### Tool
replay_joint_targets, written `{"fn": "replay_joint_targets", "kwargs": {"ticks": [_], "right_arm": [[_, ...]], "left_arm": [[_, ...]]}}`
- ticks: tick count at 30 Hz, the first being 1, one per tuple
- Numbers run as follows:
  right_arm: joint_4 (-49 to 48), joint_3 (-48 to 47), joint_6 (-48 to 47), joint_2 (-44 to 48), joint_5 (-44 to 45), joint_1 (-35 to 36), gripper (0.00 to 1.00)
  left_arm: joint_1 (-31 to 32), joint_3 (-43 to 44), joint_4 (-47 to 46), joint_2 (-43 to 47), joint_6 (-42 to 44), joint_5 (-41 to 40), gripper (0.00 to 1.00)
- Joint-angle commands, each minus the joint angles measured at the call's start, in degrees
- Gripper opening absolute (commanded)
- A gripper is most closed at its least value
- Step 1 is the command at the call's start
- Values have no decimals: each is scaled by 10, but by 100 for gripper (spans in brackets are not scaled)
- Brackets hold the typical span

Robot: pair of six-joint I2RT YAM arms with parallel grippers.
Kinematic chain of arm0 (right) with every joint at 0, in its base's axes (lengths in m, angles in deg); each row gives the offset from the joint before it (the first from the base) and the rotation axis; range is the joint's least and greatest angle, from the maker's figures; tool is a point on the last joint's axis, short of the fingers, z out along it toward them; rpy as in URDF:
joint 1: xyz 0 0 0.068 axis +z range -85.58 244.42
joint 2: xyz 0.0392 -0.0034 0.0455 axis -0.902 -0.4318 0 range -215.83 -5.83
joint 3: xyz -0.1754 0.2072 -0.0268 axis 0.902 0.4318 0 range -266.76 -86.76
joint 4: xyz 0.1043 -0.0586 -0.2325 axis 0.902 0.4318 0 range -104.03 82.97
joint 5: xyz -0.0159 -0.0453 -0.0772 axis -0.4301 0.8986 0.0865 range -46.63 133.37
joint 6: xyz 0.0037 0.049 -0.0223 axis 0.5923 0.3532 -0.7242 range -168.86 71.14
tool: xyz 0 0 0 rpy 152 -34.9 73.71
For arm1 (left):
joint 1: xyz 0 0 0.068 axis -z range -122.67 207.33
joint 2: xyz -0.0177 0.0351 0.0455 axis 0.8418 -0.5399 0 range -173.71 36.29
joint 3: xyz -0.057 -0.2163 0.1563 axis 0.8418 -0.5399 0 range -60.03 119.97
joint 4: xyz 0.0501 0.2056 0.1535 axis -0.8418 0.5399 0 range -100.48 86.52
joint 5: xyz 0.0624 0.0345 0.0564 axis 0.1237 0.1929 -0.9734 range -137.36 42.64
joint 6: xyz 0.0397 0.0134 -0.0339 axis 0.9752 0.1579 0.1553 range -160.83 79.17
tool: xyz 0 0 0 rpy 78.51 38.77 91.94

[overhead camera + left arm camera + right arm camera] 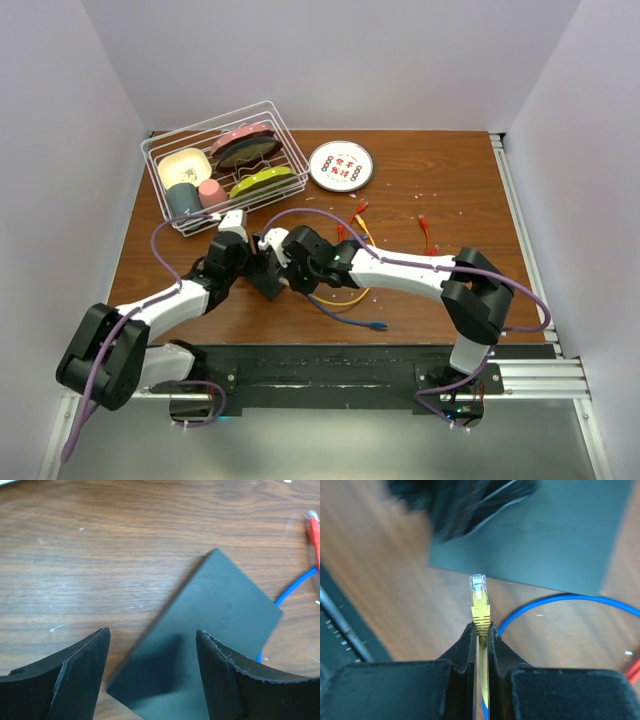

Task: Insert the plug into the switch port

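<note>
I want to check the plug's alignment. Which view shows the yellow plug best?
The right wrist view: the yellow plug sticks out clearly from the right gripper, pointing at the switch. The top external view hides it among the arms; the left wrist view lacks it.

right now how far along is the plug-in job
Done: the right gripper has the yellow plug pinched, its clear tip pointing toward the switch. In hand: the left gripper sits open astride the switch, apparently to steady it. Left: the plug is not yet in the switch, and no port shows in these views, so the insertion itself remains.
</note>
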Motion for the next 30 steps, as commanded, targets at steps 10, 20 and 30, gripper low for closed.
{"fn": "replay_joint_targets", "kwargs": {"ticks": [10, 20, 30], "right_arm": [[-75, 50, 77, -33, -46, 47, 0], [-135, 96, 134, -77, -4, 63, 0], [-167, 157, 199, -64, 79, 61, 0]], "left_arm": [[-56, -24, -120, -66, -13, 94, 72], [-59, -21, -149, -84, -30, 128, 70], [-66, -38, -158, -75, -43, 142, 66]]}}
